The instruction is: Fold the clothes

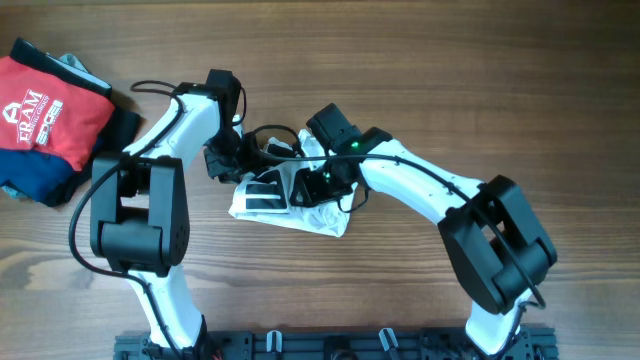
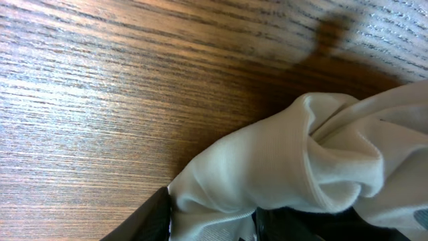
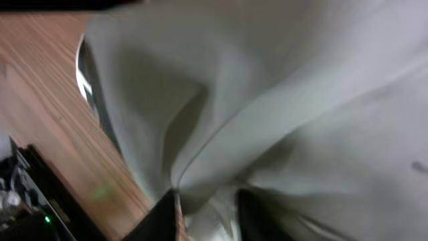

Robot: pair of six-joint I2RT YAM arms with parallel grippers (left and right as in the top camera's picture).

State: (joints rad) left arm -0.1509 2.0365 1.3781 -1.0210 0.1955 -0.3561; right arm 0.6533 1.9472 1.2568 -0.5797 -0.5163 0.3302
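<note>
The left claw [image 2: 210,226] has a thick roll of the shirt [image 2: 314,161] wedged between its dark fingers [image 2: 150,217] and looks clamped on it. The right claw [image 3: 206,213] also has cloth filling the gap between its fingers, but that view is blurred and I cannot tell whether it has bitten down or merely straddles the fold. The two claws sit close together over one crumpled heap, which is the main risk. Each probably holds several layers rather than a single edge, so pulling apart would likely drag the whole bundle across the table [image 1: 450,60] instead of spreading it. A loose right-hand bite could also let the limp cloth slide free and collapse. The fabric is a soft, matte white knit that falls in rounded, puffy folds with no stiffness. Black block stripes [image 1: 262,190] show between the claws, and the loose remainder trails toward the robot's base. The wood beneath is smooth, fine-grained and slightly glossy, so it offers little friction. Well apart, beyond the left claw's outer side, a red garment [image 1: 50,110] lies folded on a navy garment [image 1: 40,185].
</note>
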